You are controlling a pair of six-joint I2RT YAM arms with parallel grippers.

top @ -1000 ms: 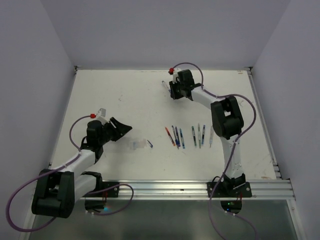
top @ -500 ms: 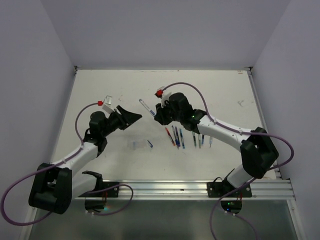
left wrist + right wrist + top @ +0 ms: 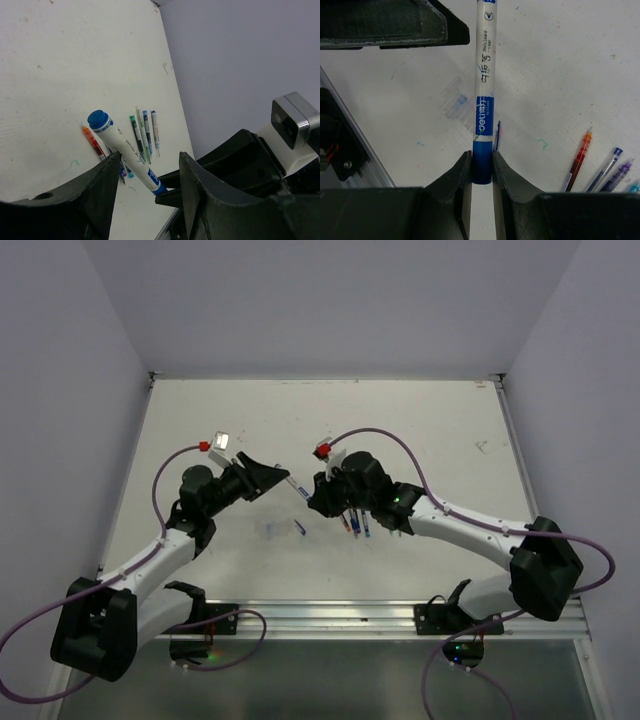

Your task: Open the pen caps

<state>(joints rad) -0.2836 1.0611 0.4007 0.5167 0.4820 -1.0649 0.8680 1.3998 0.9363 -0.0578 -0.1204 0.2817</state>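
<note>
Two grippers are seen nearly tip to tip over the table [image 3: 200, 420]. Right gripper [image 3: 482, 161] is clamped on a marker [image 3: 485, 75]. Its far blue end [image 3: 98, 120] is seen between the parted fingers of the left gripper [image 3: 147, 167]. Thin pens [image 3: 142, 132] are laid on the table by the right gripper.

marker [image 3: 297, 483] above table [image 3: 430, 430], pens [image 3: 356, 524] lying right of it

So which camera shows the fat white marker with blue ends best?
The left wrist view: the whole white marker shows, round blue end included. The right wrist view shows its writing and the right gripper pinching one blue end, but cuts off the other. From the top it's a tiny sliver.
</note>
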